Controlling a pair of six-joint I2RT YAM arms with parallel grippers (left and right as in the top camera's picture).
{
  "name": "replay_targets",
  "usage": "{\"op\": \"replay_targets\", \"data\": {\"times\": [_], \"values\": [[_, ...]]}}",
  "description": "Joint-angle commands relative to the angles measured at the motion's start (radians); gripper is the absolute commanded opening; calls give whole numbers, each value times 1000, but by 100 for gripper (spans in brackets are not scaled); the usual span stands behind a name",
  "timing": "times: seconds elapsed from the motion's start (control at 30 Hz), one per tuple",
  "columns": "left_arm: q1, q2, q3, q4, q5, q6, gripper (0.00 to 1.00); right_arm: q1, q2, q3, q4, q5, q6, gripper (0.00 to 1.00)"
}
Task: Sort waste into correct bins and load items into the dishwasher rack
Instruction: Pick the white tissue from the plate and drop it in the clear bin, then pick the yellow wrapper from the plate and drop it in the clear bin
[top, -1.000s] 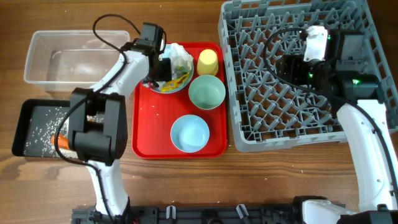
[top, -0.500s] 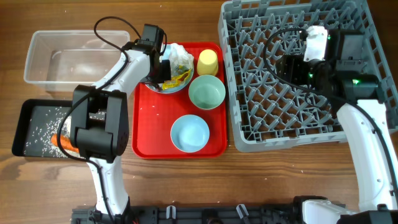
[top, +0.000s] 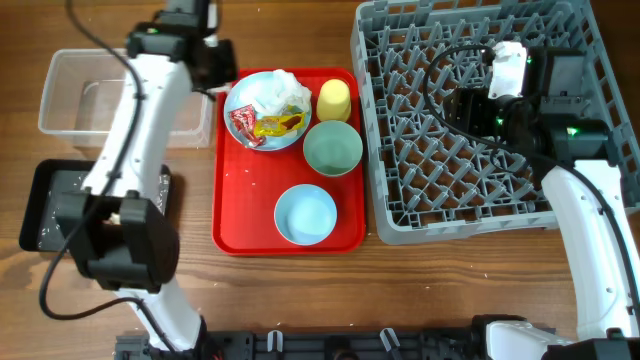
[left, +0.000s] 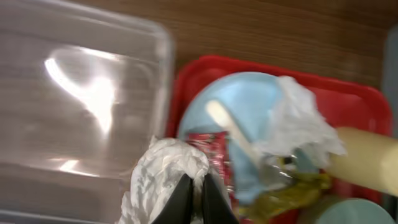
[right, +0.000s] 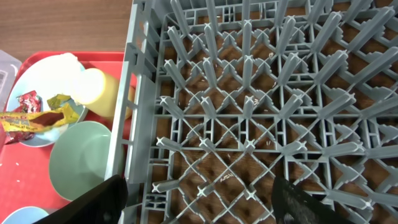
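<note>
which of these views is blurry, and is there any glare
Left wrist view: motion-blurred all over, the crumpled white napkin at the left fingers smeared, bright glare on the clear tub. Overhead and right wrist views: sharp except for the motion-blurred left arm in the overhead, the dishwasher rack pegs crisp, no strong glare.

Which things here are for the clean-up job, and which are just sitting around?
For the job: crumpled napkin, wrappers, blue plate, green bowl, blue bowl, yellow cup, white spoon, clear tub, black tray, grey rack.

Just sitting there: red serving tray, wooden table.
</note>
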Motion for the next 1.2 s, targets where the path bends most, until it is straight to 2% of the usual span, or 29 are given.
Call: {"op": "replay_targets", "data": {"times": [0.0,0.07,0.1,0.13,0.17,0.2,0.57,0.67,0.73,0.93,1.0,1.03,1.17], "values": [[147,6,4,-6,-32,-14,4,-2,10,15,0,6,2,76],[212,6,2,-7,-32,-14,4,-2,10,15,0,6,2,77],[235,7,-1,-7,-32,-14,13,-2,10,15,1,6,2,77],[250,10,-6,-6,-31,-14,59,-2,10,15,2,6,2,76],[262,19,-8,-8,-31,-14,94,-2,10,15,3,6,2,77],[264,26,-8,-6,-32,-13,100,-2,10,15,3,6,2,76],[166,44,-8,58,-10,-8,100,-2,10,15,2,6,2,76],[58,45,-8,58,214,192,100,-2,10,15,3,6,2,76],[-41,53,-21,46,215,319,100,-2,10,15,0,6,2,76],[-194,176,-63,50,239,437,100,-2,10,15,3,6,1,77],[-218,227,-64,74,238,437,99,-2,10,15,-1,6,1,77],[-222,251,-64,83,238,436,97,-2,10,15,-3,6,1,77],[-211,269,-64,87,238,432,69,-2,10,15,-5,14,1,77]]}}
